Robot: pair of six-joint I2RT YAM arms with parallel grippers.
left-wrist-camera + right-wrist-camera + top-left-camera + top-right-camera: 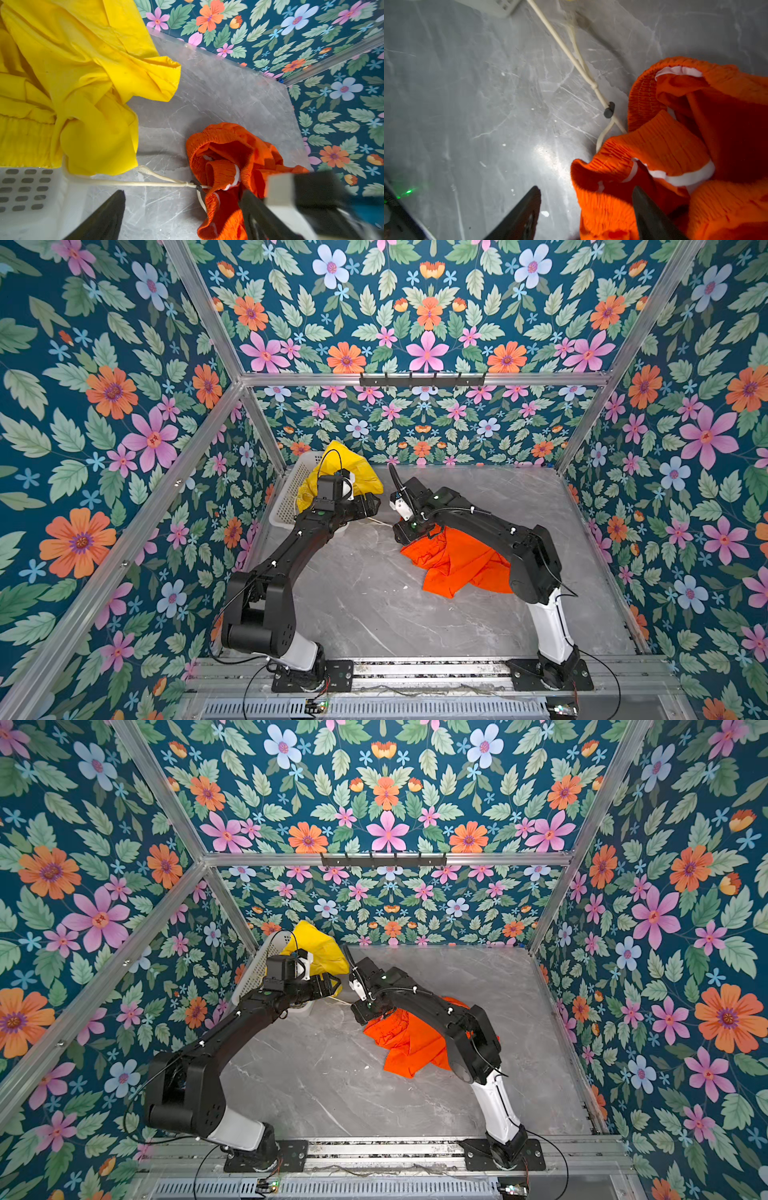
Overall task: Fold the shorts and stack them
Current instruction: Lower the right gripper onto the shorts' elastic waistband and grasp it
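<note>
Orange shorts (675,145) crumpled on surface (467,104), partly between parted jaws of right hand (586,188). Left hand (184,192) spread, empty, near yellow shorts (83,72).

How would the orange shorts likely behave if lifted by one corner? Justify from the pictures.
Probably floppy: the orange shorts lie crumpled in soft folds, so they would drape. Likely light, as the fabric looks thin. The pale drawstring stretched over the table might trail or snag.

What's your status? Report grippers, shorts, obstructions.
Both open: left gripper empty, right gripper at orange shorts waistband. Orange pair crumpled on table; yellow shorts draped over basket. Pale drawstring stretched across table between them.
</note>
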